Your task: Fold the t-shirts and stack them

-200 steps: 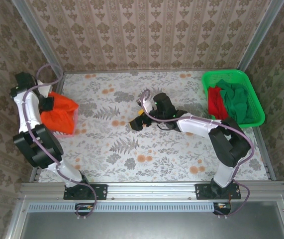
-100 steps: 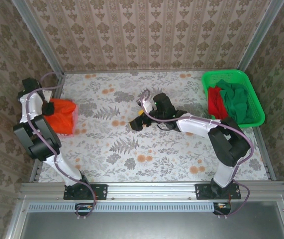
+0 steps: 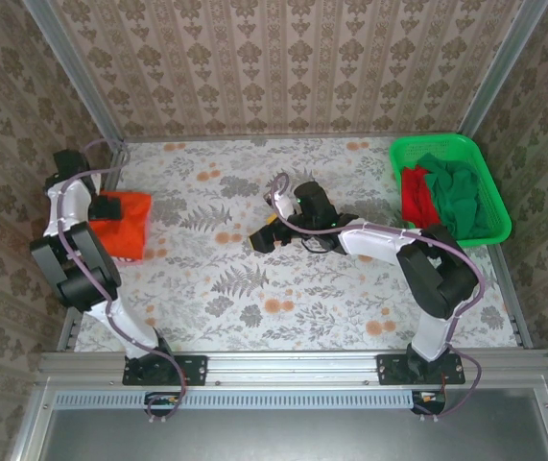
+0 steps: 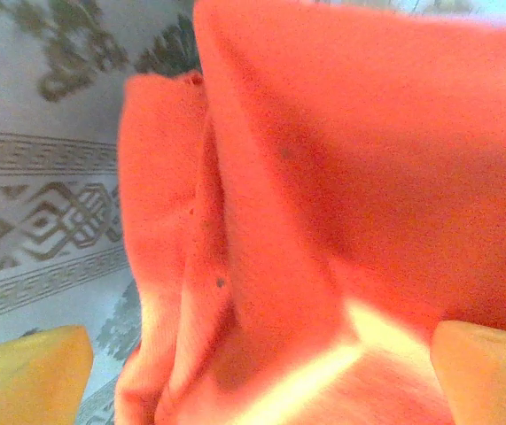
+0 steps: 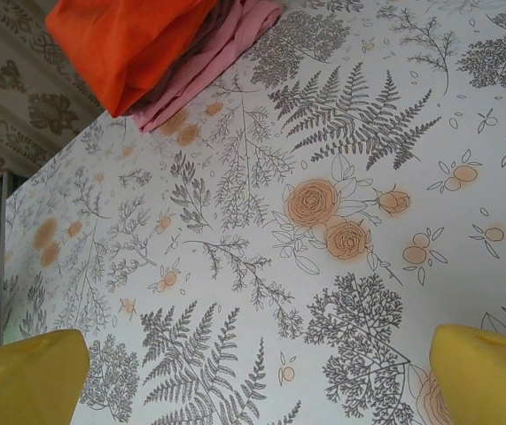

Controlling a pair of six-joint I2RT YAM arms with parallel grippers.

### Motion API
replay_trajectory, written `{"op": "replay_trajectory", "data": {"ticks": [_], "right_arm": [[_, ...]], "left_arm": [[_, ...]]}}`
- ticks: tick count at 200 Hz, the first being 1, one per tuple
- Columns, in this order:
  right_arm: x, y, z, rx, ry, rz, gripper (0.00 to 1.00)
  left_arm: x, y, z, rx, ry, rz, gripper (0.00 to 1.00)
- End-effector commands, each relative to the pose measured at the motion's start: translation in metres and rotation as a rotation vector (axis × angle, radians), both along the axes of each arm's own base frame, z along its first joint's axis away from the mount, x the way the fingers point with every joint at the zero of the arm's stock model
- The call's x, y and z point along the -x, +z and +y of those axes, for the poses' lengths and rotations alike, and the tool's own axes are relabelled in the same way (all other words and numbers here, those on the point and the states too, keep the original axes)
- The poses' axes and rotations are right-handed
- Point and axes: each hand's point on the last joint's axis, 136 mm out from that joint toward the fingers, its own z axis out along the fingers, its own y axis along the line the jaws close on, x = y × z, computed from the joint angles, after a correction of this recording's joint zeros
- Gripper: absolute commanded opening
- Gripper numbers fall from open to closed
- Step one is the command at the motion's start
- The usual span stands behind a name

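Orange t-shirt lies between the spread left jaws.

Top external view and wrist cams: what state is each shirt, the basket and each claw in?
basket: upright, holding two shirts.
red t-shirt: crumpled in the basket.
green t-shirt: crumpled in the basket.
orange t-shirt: folded, top of the stack.
pink t-shirt: folded, under the orange t-shirt.
left claw: open, at the orange t-shirt.
right claw: open, empty.

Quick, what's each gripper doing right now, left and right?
Left gripper: open, fingers spread wide, orange t-shirt right in front of it.
Right gripper: open, holding nothing, above the floral table.
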Motion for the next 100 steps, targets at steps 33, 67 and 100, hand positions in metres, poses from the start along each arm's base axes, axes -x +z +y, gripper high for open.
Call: {"op": "replay_trajectory", "data": {"ticks": [33, 67, 100], "right_arm": [[0.001, -0.002, 0.001, -0.023, -0.011, 0.006, 1.00], [0.000, -0.001, 0.004, -0.029, -0.002, 0.005, 1.00], [0.001, -0.002, 0.003, -0.025, 0.000, 0.006, 1.00]], "left_arm": [[-0.005, 0.072, -0.019, -0.041, 0.061, -0.249, 1.00], [-0.018, 0.058, -0.052, 0.229, 0.027, -0.295, 0.90], [-0.024, 0.033, -0.048, 0.387, 0.115, -0.316, 0.69]]}}
